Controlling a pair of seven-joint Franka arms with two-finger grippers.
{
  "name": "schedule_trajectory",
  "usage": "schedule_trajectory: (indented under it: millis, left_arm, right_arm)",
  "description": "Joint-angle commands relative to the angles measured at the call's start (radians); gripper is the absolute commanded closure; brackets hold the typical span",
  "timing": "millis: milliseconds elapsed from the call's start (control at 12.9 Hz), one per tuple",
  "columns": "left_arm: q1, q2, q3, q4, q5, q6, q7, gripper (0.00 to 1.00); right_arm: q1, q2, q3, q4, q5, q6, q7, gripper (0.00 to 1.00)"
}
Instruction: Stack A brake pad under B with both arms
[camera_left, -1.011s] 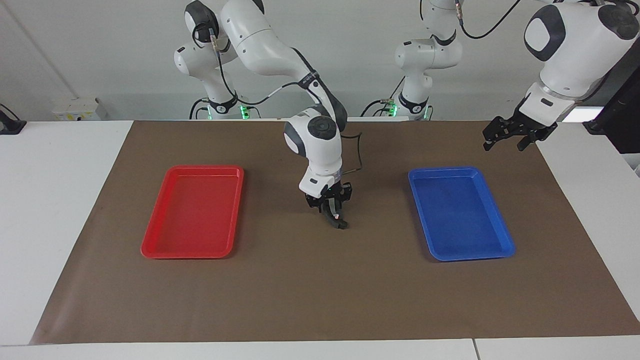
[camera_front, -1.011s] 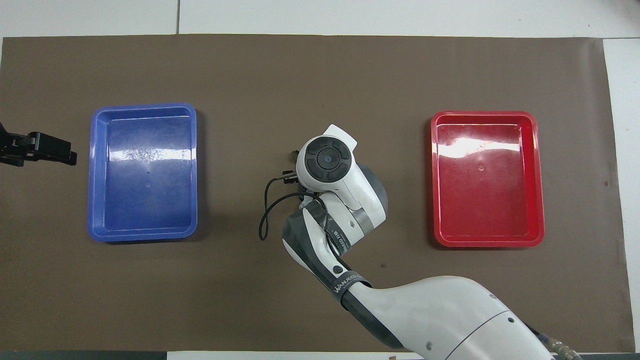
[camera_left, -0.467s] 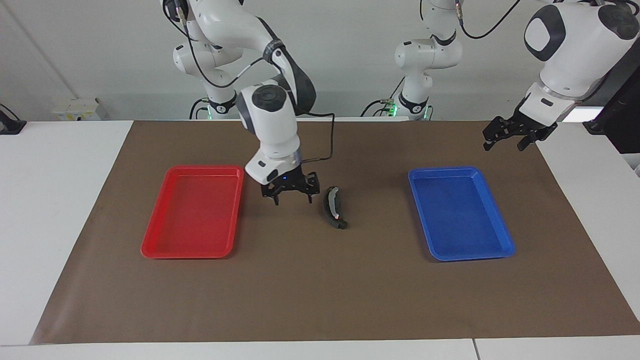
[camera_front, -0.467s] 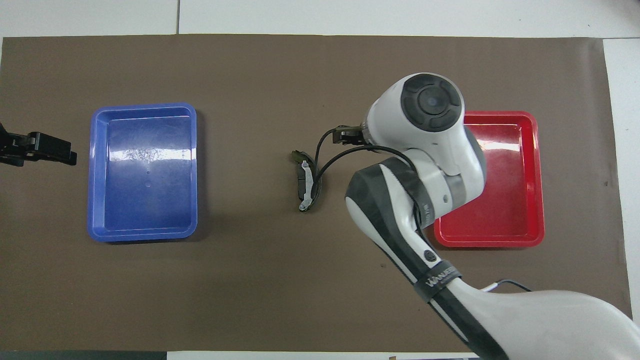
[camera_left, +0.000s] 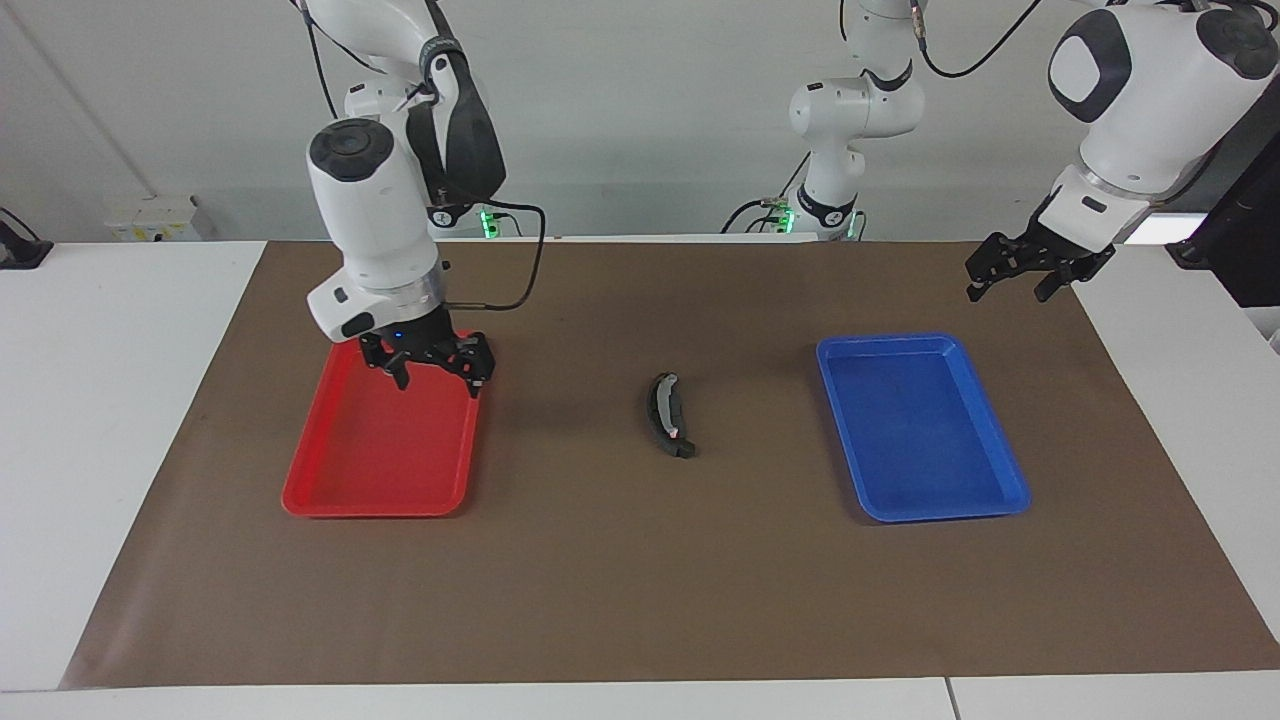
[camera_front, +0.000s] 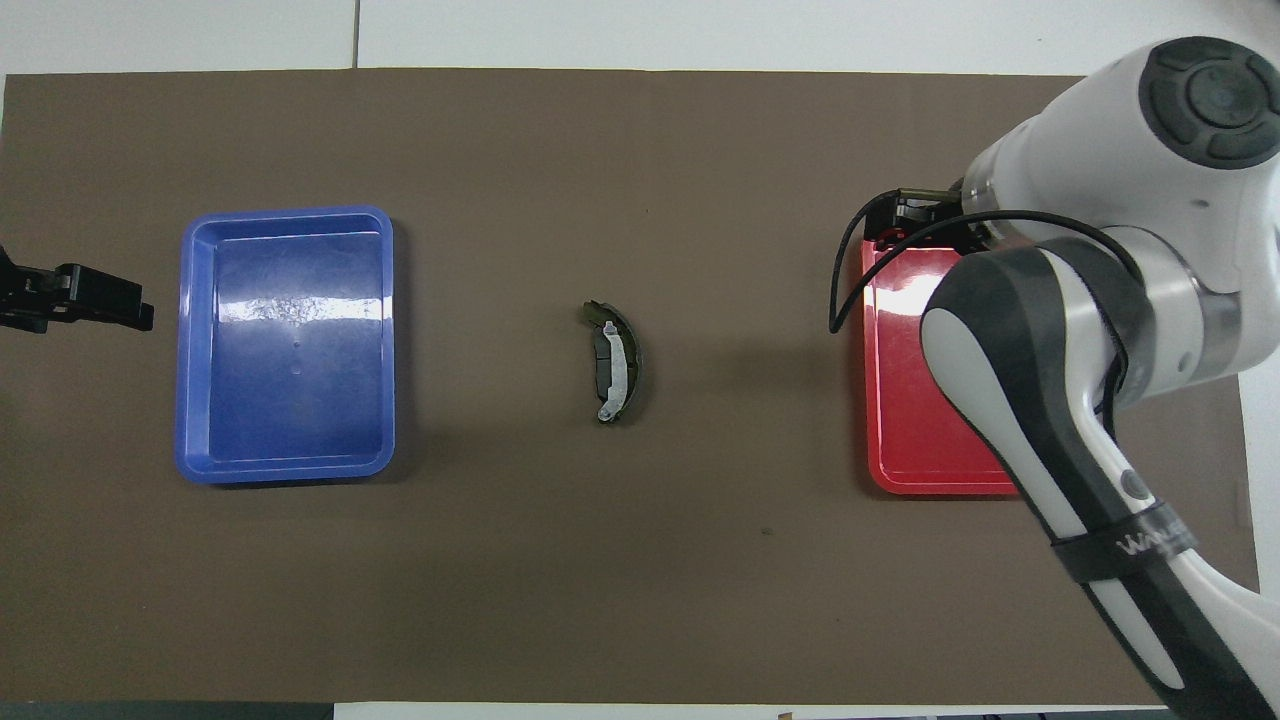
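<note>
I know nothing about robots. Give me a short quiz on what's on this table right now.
1. True or false: the right claw is holding piece B.
2. Which tray is the right claw over: (a) the red tray, (b) the blue tray?
3. Where do the brake pieces lie?

Key:
1. False; it is empty and open.
2. (a)
3. Stacked together on the brown mat, midway between the trays.

Crescent B (camera_front: 622, 362) atop A brake pad (camera_front: 602, 362) on brown mat (camera_front: 560, 560), between blue tray (camera_front: 286, 466) and red tray (camera_front: 900, 440).
</note>
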Motion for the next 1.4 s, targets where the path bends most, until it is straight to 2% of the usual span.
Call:
schedule_trajectory:
  millis: [0,467,700,1089,1322]
  left_arm:
    - [0.011,-0.014,-0.004,-0.012,-0.007,0.012,0.01,0.01]
    - [0.011,-0.014,-0.003,-0.012,-0.007,0.012,0.01,0.01]
    - [0.011,-0.014,-0.003,-0.012,-0.007,0.012,0.01,0.01]
    - [0.011,-0.014,-0.003,-0.012,-0.007,0.012,0.01,0.01]
    - [0.011,-0.014,-0.004,-0.012,-0.007,0.012,0.01,0.01]
  right_arm:
    - [-0.072,-0.067,0.013,-0.026,-0.016,-0.079,-0.055,0.01]
    - [-0.186,-0.194,0.013,-0.012,0.002,-0.269,-0.193,0.01]
    - [-0.188,-0.185,0.009,0.08,0.007,-0.401,-0.275,0.01]
    - [-0.174,-0.196,0.014,0.054,0.022,-0.404,-0.301,0.01]
    - [-0.183,-0.191,0.014,0.095,0.007,-0.409,-0.312,0.01]
